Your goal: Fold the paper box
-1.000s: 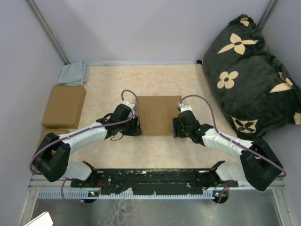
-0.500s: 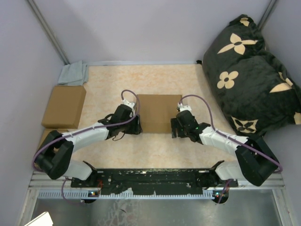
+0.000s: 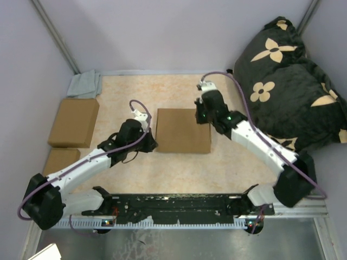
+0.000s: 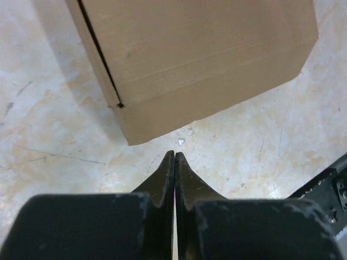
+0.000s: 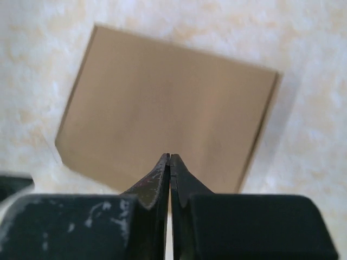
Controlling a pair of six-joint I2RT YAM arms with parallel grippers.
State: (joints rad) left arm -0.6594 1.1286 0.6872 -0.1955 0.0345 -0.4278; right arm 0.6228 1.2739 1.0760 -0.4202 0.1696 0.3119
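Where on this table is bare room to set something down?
Bare tabletop lies beyond the paper box, between the grey cloth and the black pillow, and on its near side toward the arm bases. Two cardboard boxes crowd the left edge; the right arm crosses the right.

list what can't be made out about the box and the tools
- Top external: the right arm covers the paper box at its far right corner.
- Left wrist: the picture's upper edge cuts off the box's far part.
- Right wrist: the right tool covers part of the box's lower edge.
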